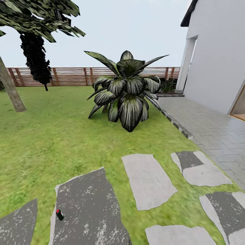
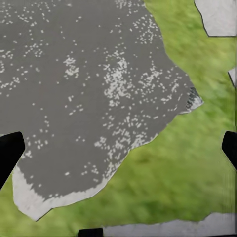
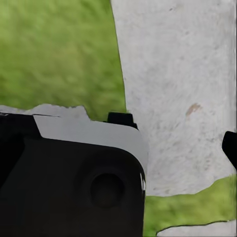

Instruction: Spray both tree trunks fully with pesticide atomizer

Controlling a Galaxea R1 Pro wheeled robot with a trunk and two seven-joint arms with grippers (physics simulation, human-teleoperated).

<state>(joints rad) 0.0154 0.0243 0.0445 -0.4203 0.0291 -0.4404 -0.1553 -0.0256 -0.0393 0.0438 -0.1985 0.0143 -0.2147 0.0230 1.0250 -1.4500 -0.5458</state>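
Observation:
The pesticide atomizer [image 1: 59, 214], a tiny black bottle with a red top, stands on a dark grey stepping stone [image 1: 88, 207] near the bottom left of the head view. One tree trunk [image 1: 11, 89], grey-brown and leaning, rises from the grass floor [image 1: 58, 136] at the far left, with its leafy canopy [image 1: 37, 17] above. In the left wrist view my left gripper [image 2: 118, 150] is open, its dark fingertips [image 2: 10, 153] at both picture edges over stone and grass. My right gripper [image 3: 118, 148] also looks open, one fingertip [image 3: 230, 148] showing over a pale stone.
A large palm-like plant [image 1: 124, 90] sits mid-lawn ahead. A dark cone-shaped tree [image 1: 35, 58] stands before the slat fence [image 1: 75, 76]. The white house [image 1: 217, 51] and grey paving [image 1: 211, 126] lie right. Pale stepping stones [image 1: 148, 180] cross the grass. A black robot part [image 3: 69, 187] shows in the right wrist view.

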